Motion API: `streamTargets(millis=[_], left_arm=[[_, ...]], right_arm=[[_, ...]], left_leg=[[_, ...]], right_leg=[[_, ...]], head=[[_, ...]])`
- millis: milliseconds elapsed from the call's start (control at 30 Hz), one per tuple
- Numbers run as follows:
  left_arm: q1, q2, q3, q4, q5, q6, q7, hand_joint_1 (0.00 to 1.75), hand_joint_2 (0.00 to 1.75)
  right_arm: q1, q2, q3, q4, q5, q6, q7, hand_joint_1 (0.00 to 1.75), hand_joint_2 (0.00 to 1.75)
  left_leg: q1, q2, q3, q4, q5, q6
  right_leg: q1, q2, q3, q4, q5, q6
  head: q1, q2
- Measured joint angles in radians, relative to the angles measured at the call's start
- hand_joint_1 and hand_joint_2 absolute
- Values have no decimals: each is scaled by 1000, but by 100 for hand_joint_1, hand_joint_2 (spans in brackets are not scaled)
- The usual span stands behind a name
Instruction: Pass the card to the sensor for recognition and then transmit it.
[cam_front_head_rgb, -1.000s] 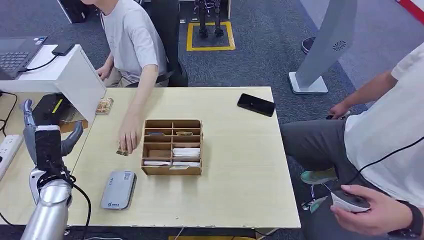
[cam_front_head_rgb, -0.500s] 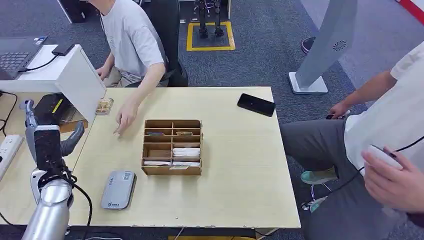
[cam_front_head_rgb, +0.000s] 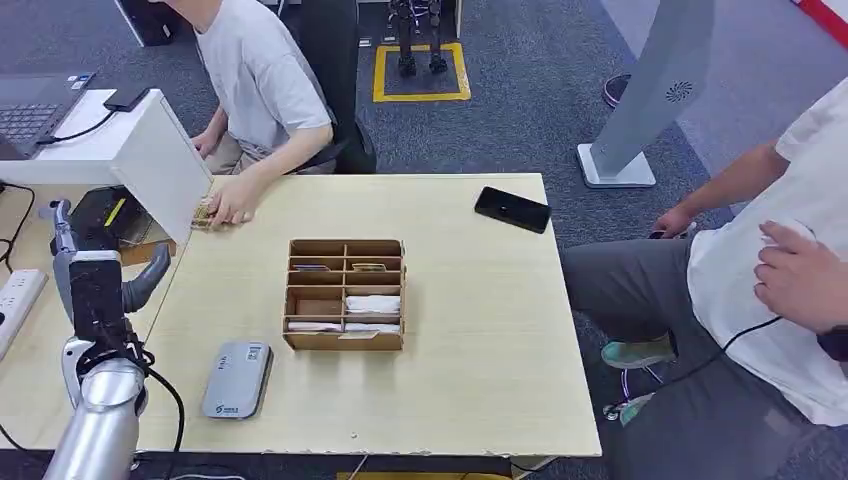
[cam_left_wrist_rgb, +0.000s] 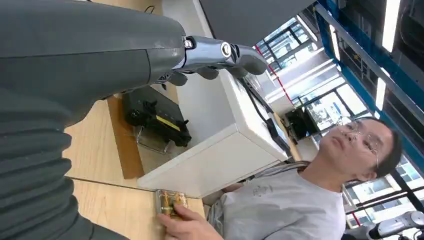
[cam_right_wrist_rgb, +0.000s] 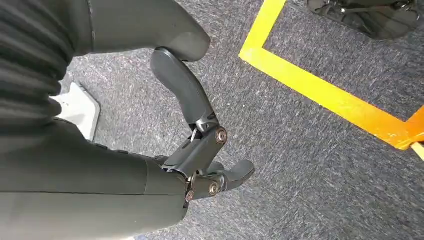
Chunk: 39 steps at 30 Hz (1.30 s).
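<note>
Left hand (cam_front_head_rgb: 97, 285) raised off the table's (cam_front_head_rgb: 480, 330) left edge, fingers spread, holding nothing. Sensor (cam_front_head_rgb: 237, 379) flat near the front-left corner, its logo unreadable. Cards (cam_front_head_rgb: 212, 212) at the far-left corner under a person's hand (cam_front_head_rgb: 235, 200). Right hand (cam_right_wrist_rgb: 200, 150) hangs over carpet, unclenched.

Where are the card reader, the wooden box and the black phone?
card reader (cam_front_head_rgb: 237, 379), head view, middle of its grey top
wooden box (cam_front_head_rgb: 345, 342), head view, front wall
black phone (cam_front_head_rgb: 512, 209), head view, screen middle
</note>
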Motion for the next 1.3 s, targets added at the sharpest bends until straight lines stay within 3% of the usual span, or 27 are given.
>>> streamTargets(millis=[800,833,867,933,967,1000,1033,1100,1300], left_arm=[[0,0,0,0,0,0,-2,0,175],[0,0,0,0,-2,-3,-6,0,175],[7,5,-6,-7,-40,-46,-33,0,175],[90,49,-79,-115,-242,-211,-195,0,175],[121,78,-142,-156,-341,-264,-237,0,175],[147,101,-223,-187,-420,-282,-237,0,175],[184,128,-306,-226,-442,-256,-193,0,175],[211,160,-413,-272,-419,-217,-141,0,175],[211,227,-509,-322,-377,-203,-147,0,175]], right_arm=[[-2,-3,5,0,0,0,0,0,175],[-2,-3,5,0,0,0,0,0,175],[-3,-3,6,0,-1,6,0,0,175],[-4,-8,18,-1,-7,21,4,0,175],[-3,-11,23,-2,-14,21,10,0,175],[-4,-14,29,-2,-20,20,15,0,175],[-8,-17,38,-5,-26,17,19,0,175],[-10,-22,51,-7,-35,14,21,0,175],[-15,-35,77,-9,-48,2,28,0,175]], left_leg=[[0,0,0,0,0,0],[0,0,0,0,0,0],[0,1,0,0,0,0],[-1,5,1,0,-2,0],[-2,5,1,0,-3,1],[-3,4,0,0,-3,1],[-2,4,0,0,-3,1],[-1,6,-1,0,-4,1],[-1,4,0,0,-4,1]], right_leg=[[0,0,0,0,0,0],[0,0,0,0,0,0],[0,1,0,0,0,0],[-1,6,-1,0,0,0],[-3,5,0,0,-1,1],[-3,4,0,0,-1,2],[-3,5,-1,0,-1,2],[-3,7,-2,0,-1,2],[-3,4,-1,0,-1,2]], head=[[0,0],[0,0],[0,0],[-1,0],[-2,0],[-3,0],[0,0],[0,0],[0,0]])
